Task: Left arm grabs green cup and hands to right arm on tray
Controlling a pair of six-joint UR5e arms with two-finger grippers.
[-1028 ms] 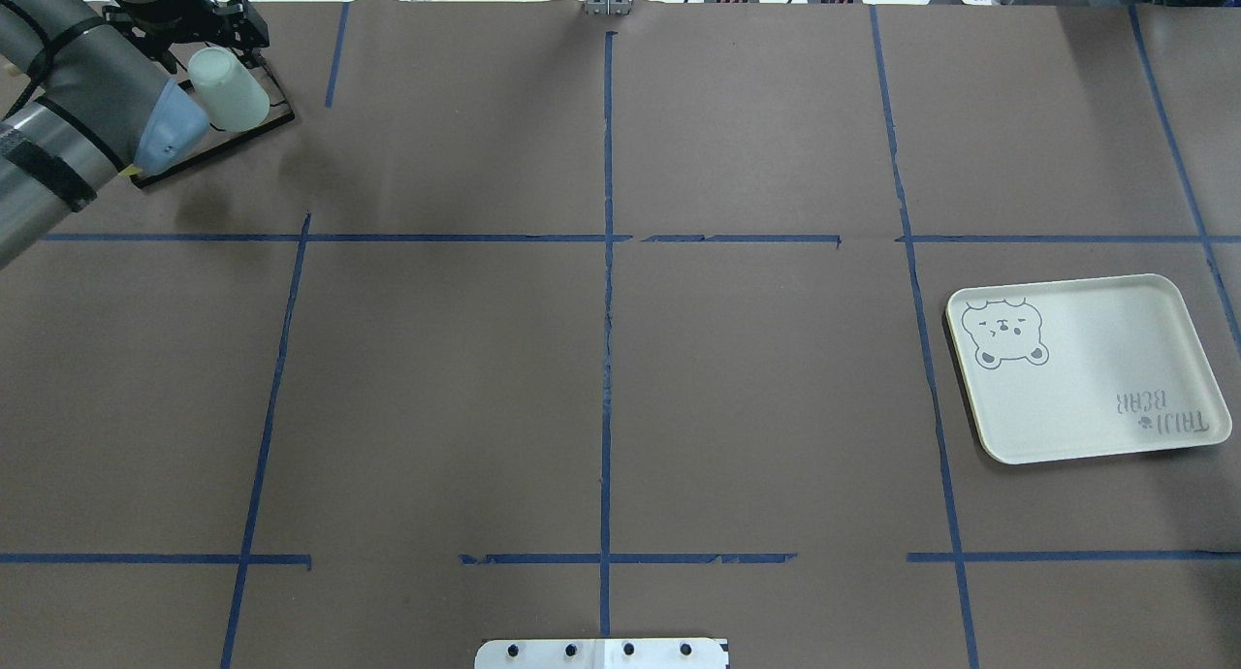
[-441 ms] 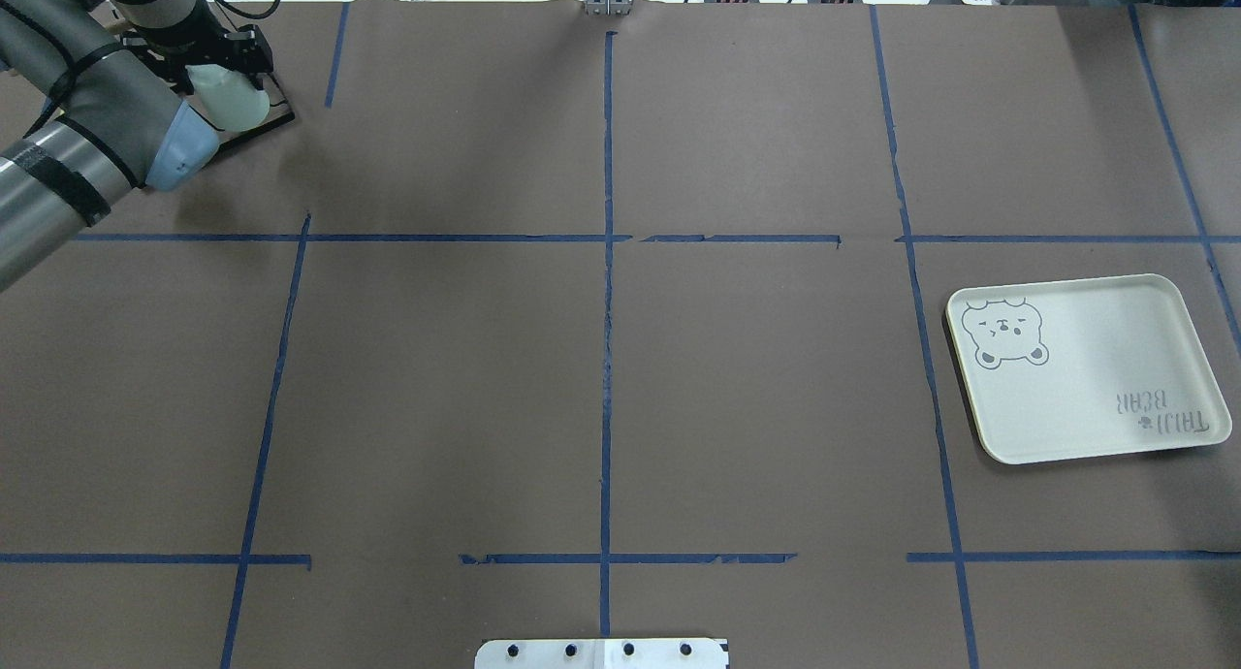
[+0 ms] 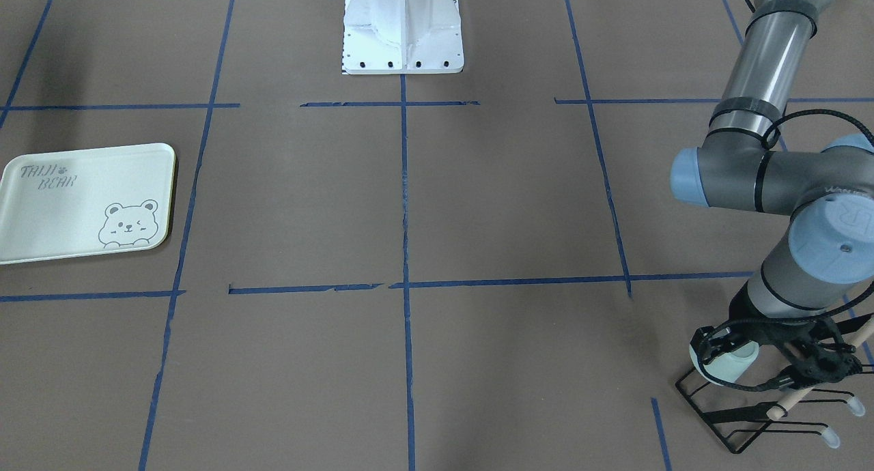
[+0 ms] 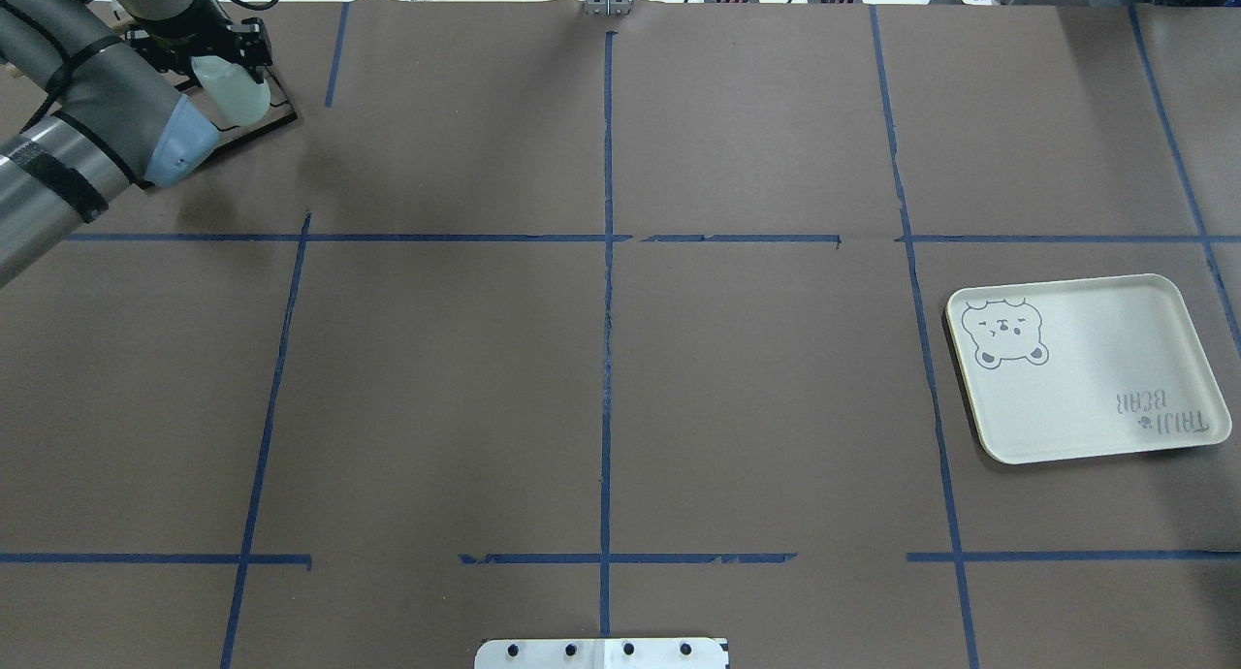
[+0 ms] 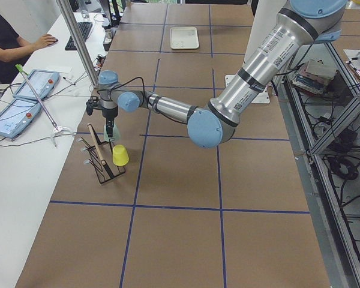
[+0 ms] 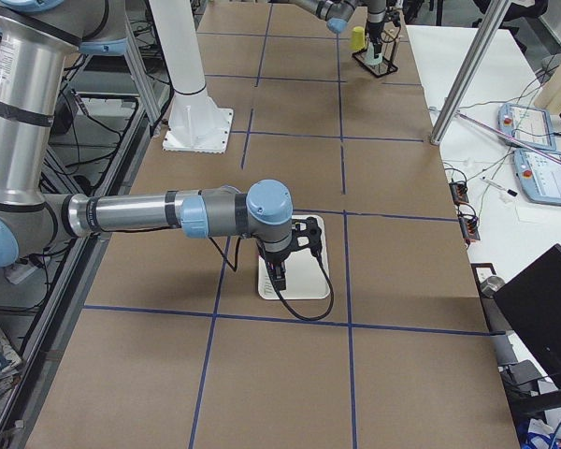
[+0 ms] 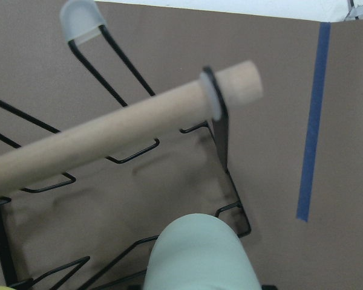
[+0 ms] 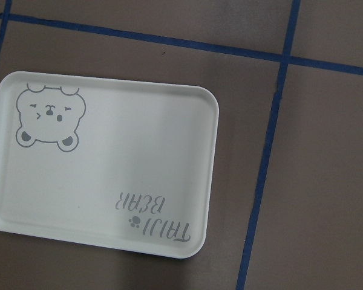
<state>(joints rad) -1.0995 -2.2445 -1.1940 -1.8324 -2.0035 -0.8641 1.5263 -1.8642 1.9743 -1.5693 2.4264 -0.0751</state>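
Note:
The green cup (image 4: 236, 100) hangs tilted on a black wire rack (image 4: 276, 118) at the table's far left corner. It also shows in the front-facing view (image 3: 729, 364) and fills the bottom of the left wrist view (image 7: 199, 254). My left gripper (image 4: 225, 63) is down over the cup's upper part, fingers on either side; it looks open. The tray (image 4: 1086, 368) lies bare at the right and fills the right wrist view (image 8: 109, 175). My right gripper (image 6: 279, 279) hovers over the tray; I cannot tell whether it is open or shut.
The rack has a wooden dowel (image 7: 109, 139) and capped wire prongs (image 7: 81, 21) close above the green cup. A yellow cup (image 5: 120, 156) hangs on the same rack. The robot's white base (image 3: 403, 27) stands at the middle of the table's near edge. An operator sits at a side desk (image 5: 12, 48).
My left gripper has moved only slightly over the green cup, and the left elbow has shifted slightly. The tray has not moved.

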